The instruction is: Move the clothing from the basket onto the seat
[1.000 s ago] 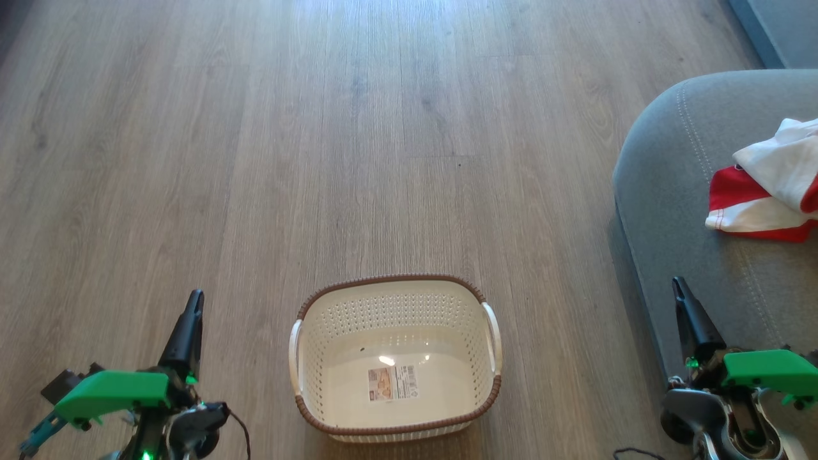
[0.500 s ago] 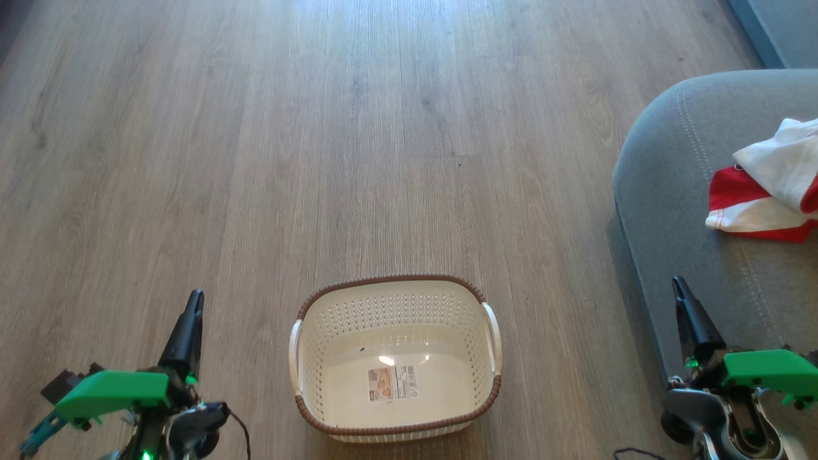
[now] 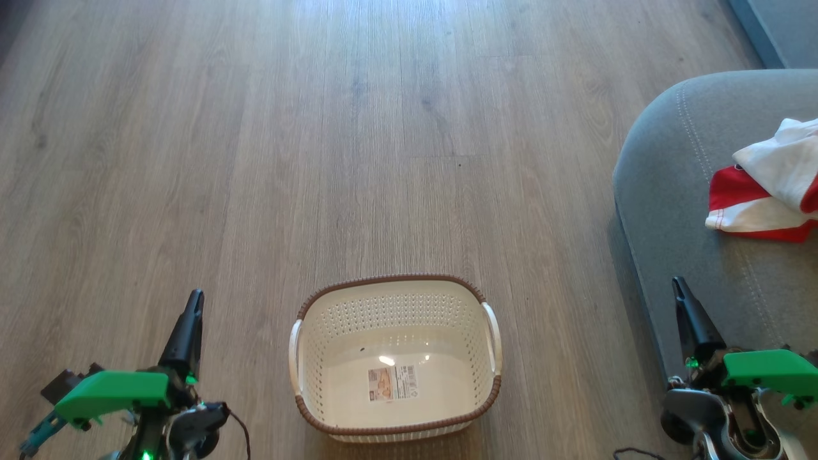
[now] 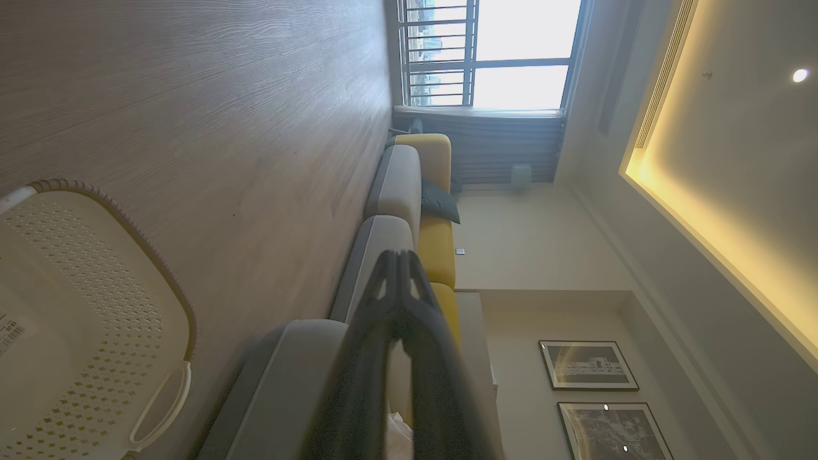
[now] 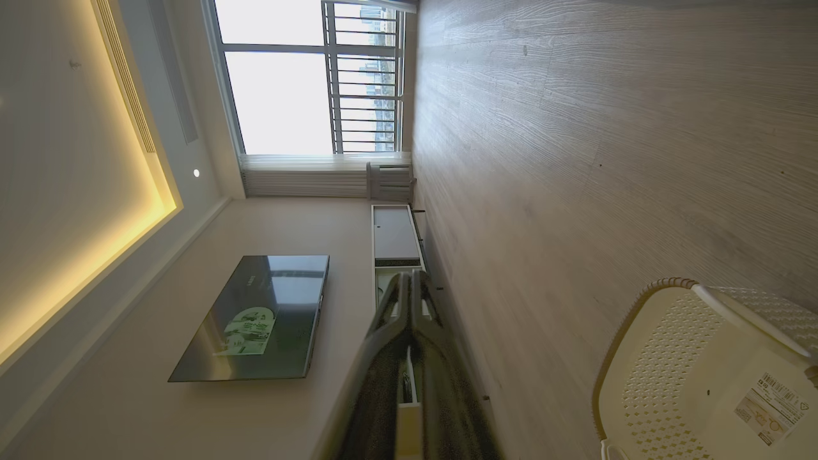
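The cream basket [image 3: 395,358] with its brown rim stands on the wood floor at the bottom centre of the head view, holding nothing but a label on its bottom; its wall [image 4: 83,306] and inside [image 5: 709,370] show in both wrist views. Red and white clothing [image 3: 770,185] lies on the grey seat [image 3: 677,191] at the right. My left gripper [image 3: 195,297] is shut, left of the basket, with nothing in it; its tips [image 4: 399,255] meet. My right gripper [image 3: 677,283] is shut too, over the seat's front edge, its tips [image 5: 409,276] together.
Bare wood floor [image 3: 358,128] stretches ahead of the basket. A grey and yellow sofa [image 4: 409,191] runs along the wall toward a window. A television [image 5: 255,316] hangs above a low cabinet [image 5: 393,236] on the opposite wall.
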You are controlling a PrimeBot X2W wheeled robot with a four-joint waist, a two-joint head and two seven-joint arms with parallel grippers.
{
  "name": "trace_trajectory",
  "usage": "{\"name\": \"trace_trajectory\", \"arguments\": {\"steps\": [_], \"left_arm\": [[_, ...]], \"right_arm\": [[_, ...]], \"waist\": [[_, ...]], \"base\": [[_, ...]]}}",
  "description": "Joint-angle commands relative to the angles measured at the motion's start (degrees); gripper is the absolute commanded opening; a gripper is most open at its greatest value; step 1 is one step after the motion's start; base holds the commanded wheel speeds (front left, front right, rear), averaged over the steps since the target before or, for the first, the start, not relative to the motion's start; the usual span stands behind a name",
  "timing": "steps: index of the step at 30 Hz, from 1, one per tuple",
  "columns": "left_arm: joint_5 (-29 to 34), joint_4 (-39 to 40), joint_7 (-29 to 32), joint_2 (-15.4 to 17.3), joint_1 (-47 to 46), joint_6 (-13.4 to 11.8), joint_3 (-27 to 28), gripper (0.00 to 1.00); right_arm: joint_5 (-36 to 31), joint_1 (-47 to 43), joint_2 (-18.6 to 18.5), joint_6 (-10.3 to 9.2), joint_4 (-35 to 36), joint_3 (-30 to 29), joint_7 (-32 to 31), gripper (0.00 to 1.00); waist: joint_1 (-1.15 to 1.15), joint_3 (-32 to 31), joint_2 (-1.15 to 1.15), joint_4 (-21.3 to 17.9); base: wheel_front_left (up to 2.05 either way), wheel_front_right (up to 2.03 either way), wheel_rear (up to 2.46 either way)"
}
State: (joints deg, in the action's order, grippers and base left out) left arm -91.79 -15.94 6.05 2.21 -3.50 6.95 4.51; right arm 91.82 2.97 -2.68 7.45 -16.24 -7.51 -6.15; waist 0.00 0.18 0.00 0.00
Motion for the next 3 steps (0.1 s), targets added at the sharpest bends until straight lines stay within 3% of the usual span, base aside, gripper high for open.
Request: {"name": "trace_trajectory", "arguments": {"steps": [1,3], "left_arm": [[-0.4,1.9,0.4,0.7,-2.7,0.5,2.0,0.0],[-0.4,1.9,0.4,0.7,-2.7,0.5,2.0,0.0]], "right_arm": [[0.4,3.2,-0.2,0.03,2.2,1.0,-0.3,0.0],[0.4,3.2,-0.2,0.03,2.2,1.0,-0.3,0.0]], "waist": [[0.0,0.0,0.0,0.0],[0.0,0.0,0.0,0.0]], "base": [[0.0,0.0,0.0],[0.0,0.0,0.0]]}}
